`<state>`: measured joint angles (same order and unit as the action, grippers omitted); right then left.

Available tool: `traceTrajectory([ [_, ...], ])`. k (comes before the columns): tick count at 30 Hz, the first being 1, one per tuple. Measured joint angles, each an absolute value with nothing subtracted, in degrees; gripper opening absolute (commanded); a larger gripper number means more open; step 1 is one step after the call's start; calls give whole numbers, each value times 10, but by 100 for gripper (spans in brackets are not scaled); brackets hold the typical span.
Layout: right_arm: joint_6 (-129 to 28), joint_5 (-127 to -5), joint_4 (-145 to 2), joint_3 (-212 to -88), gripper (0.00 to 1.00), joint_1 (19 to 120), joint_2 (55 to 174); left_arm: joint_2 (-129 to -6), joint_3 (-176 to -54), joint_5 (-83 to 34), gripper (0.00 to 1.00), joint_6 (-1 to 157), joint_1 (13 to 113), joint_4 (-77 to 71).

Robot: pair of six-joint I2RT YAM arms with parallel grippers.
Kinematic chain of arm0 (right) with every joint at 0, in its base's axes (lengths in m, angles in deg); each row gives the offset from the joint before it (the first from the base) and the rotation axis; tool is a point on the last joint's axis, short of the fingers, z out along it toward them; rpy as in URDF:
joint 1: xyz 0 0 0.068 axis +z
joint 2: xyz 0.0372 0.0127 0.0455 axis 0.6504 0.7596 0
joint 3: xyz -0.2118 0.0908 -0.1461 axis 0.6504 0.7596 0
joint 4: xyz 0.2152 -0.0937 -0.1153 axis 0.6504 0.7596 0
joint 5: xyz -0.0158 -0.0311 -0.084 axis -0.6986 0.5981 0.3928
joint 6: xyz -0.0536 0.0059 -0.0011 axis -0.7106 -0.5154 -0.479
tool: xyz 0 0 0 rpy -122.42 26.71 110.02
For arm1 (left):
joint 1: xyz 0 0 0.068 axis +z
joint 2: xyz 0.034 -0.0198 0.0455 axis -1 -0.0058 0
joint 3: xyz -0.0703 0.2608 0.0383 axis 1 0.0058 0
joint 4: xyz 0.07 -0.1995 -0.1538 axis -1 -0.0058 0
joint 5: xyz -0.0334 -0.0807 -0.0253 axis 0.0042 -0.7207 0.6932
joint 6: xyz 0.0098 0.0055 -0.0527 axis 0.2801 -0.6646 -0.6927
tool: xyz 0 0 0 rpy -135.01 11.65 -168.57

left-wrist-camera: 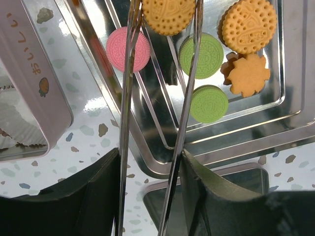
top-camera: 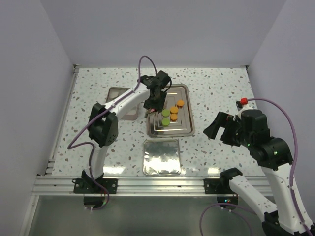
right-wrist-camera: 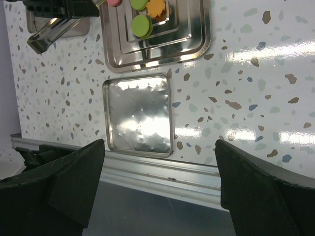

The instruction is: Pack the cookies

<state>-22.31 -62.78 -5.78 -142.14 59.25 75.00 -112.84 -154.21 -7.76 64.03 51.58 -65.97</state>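
My left gripper [top-camera: 156, 96] is shut on metal tongs [left-wrist-camera: 189, 98] over the left side of the steel tray [top-camera: 189, 129]. The tong tips press on both sides of an orange cookie [left-wrist-camera: 169, 14]. On the tray lie a pink cookie [left-wrist-camera: 128, 49], two green cookies [left-wrist-camera: 208, 55] [left-wrist-camera: 209, 103], a round orange one [left-wrist-camera: 248, 25] and two flower-shaped orange ones [left-wrist-camera: 248, 74]. In the top view the green cookies [top-camera: 166, 117] and orange cookies [top-camera: 175, 110] show. My right gripper [top-camera: 224, 130] is open and empty, raised over the table's right side, far from the tray.
A pale tin box [left-wrist-camera: 29, 88] with paper cups inside stands left of the tray, partly hidden by my left arm in the top view [top-camera: 118, 93]. A shiny square lid [top-camera: 161, 156] lies in front of the tray, near the table's front rail [right-wrist-camera: 162, 172].
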Motion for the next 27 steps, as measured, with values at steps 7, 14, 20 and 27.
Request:
traceTrajectory([
  [7, -231, -628, -59, -1421, 97, 592, 754, -1128, -1544, -73, 46, 640, 512, -661],
  [14, -235, -630, -67, -1420, 97, 592, 756, -1129, -1598, -59, 45, 640, 510, -692],
  [20, -236, -643, -81, -1409, 97, 592, 761, -1114, -1624, -43, 44, 641, 515, -711],
  [27, -236, -653, -102, -1399, 97, 592, 773, -1037, -1595, -40, 44, 650, 585, -724],
])
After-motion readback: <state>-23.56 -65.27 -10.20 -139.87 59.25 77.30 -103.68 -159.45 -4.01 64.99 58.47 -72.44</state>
